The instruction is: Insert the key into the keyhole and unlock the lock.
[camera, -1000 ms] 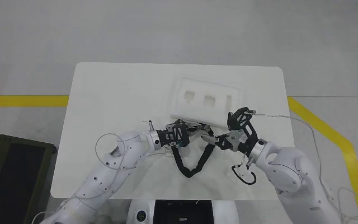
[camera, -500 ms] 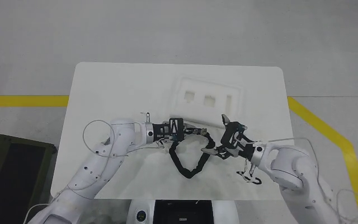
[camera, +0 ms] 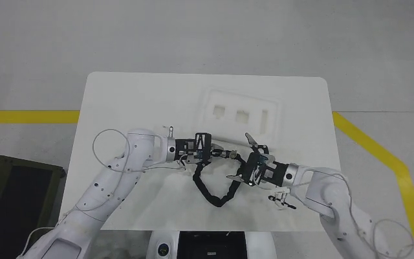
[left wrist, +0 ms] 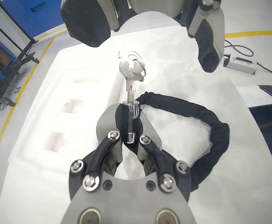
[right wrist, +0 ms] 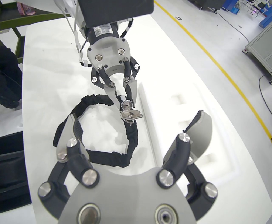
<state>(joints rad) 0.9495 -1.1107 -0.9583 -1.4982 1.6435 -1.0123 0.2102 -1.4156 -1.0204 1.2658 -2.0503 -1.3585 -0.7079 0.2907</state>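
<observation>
Clamping chrome lock barrel in left fingers, mid-table. Noting key seated in keyhole. Holding right fingers wide, empty, just right of key. Judging key thin, stiff, slick: pinching flat bow. Expecting sleeved chain dragging limp.

You have a white tabletop with rounded corners. On its far half, a little right of centre, lies a white foam tray with three recesses in a row: two squarish ones and a narrow slot. Around the tabletop you see grey floor with a yellow line running off to the left and a slanting yellow stripe on the right, and a dark green cart stands near the tabletop's near left corner. Farther off on the floor are a grey box with black cables and a blue perforated panel on a black stand.
</observation>
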